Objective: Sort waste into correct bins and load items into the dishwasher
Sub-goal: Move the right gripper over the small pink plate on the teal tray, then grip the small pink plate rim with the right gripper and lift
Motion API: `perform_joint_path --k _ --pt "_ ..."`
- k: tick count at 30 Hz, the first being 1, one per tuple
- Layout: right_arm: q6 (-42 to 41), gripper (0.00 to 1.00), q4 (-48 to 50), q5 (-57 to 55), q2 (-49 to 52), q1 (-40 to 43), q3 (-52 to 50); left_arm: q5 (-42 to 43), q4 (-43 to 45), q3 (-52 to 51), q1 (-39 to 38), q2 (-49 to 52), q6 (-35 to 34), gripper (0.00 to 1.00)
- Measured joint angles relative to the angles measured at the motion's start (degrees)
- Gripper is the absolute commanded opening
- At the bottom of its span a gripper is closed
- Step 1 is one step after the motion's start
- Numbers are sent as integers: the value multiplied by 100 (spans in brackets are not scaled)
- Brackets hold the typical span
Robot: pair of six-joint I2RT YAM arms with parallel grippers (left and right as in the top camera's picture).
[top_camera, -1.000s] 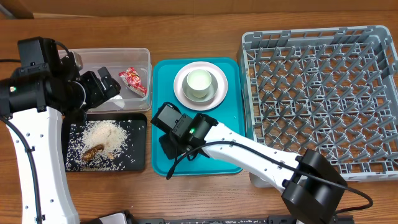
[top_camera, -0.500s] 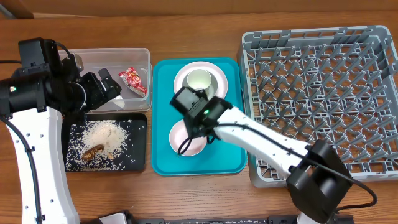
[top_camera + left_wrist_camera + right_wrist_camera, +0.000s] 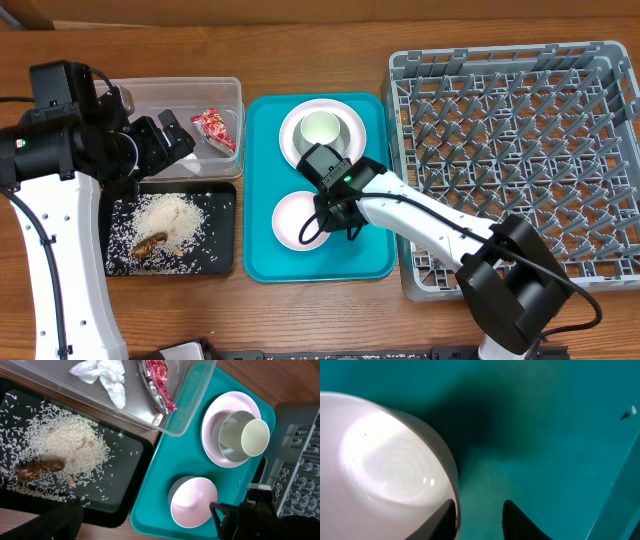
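Note:
A white bowl (image 3: 298, 220) sits upright on the front of the teal tray (image 3: 262, 150). My right gripper (image 3: 323, 222) is open at the bowl's right rim. In the right wrist view the gripper (image 3: 479, 521) has one finger inside the bowl (image 3: 380, 465) and one outside, with the rim between them. A white plate (image 3: 290, 140) with a pale green cup (image 3: 321, 133) on it stands at the back of the tray. My left gripper (image 3: 175, 142) is open and empty above the clear bin (image 3: 170, 92). The grey dish rack (image 3: 520, 150) is at the right.
The clear bin holds a red wrapper (image 3: 215, 130) and crumpled tissue (image 3: 102, 375). A black tray (image 3: 222, 250) at front left holds spilled rice (image 3: 170, 215) and a brown food scrap (image 3: 150, 243). The right arm crosses the rack's front left corner.
My right gripper has swung from the tray's front left, over the bowl, to the bowl's right rim. The bowl has come into view. The left arm has not moved.

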State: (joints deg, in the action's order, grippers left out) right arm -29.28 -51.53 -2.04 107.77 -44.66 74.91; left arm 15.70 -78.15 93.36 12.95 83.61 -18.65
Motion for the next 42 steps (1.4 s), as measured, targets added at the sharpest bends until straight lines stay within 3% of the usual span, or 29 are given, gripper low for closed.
perform_joint_path --k 11,17,20,31,37,42 --pt "-55 22 118 341 0 0 -9 0 9 0 0 -2 0 100" --pt "-70 14 125 485 0 -2 -9 0 9 0 0 -2 0 100" --pt "-87 4 125 505 0 -2 -9 0 9 0 0 -2 -2 100" --pt "-74 4 63 597 0 0 17 0 9 0 0 0 0 100" --pt "166 4 -713 538 -59 11 935 4 11 0 0 0 0 100" --pt "387 4 -1652 -767 -748 133 1989 15 11 0 -11 0 0 100"
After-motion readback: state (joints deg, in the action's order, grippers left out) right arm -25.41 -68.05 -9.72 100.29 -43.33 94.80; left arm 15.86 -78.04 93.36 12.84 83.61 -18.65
